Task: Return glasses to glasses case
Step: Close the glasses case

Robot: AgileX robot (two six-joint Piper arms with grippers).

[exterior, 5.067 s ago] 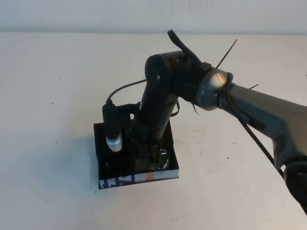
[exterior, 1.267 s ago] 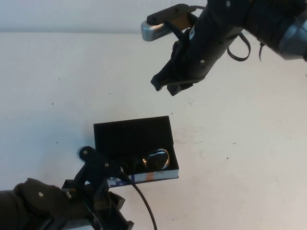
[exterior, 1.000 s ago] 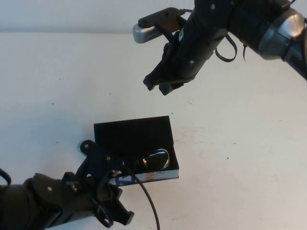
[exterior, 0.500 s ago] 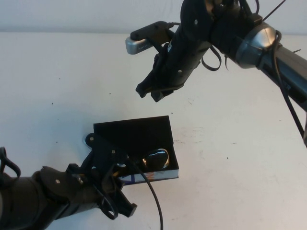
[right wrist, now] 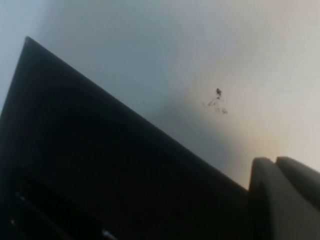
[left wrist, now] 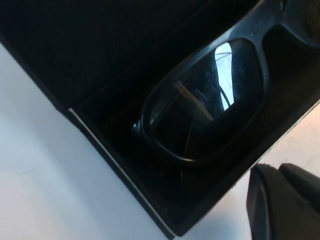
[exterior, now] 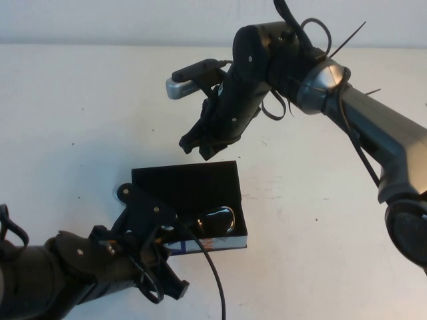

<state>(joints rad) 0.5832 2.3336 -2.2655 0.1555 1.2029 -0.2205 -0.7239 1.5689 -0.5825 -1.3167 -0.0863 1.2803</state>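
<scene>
I have the white worktop (exterior: 73,120) filling the high view, bare apart from several small dark specks scattered over it. On it, at about 6 o'clock from the middle, sits the glasses case (exterior: 187,183), a black box with its black lid laid back toward 12 o'clock and its white printed side panel facing 6 o'clock. Its long axis runs from 9 to 3 o'clock.

My left arm comes in from 8 o'clock, low and close. The left tool (exterior: 150,257) is right at the case's 7 o'clock corner, just beside the printed panel; I cannot tell how its jaws stand, and I see nothing in them.

My right arm reaches across from 3 o'clock. The right tool (exterior: 197,143) hangs above the worktop just off the lid's 12 o'clock edge, jaws fully together and empty.

The glasses (left wrist: 205,100) already lie inside the case, in the open tray toward its 4 o'clock end, lenses up, long axis along the case's own.

I judge closing the lid is what remains. The lid lies at 6 o'clock from the right tool, and that tool looks better placed to take its free edge.
</scene>
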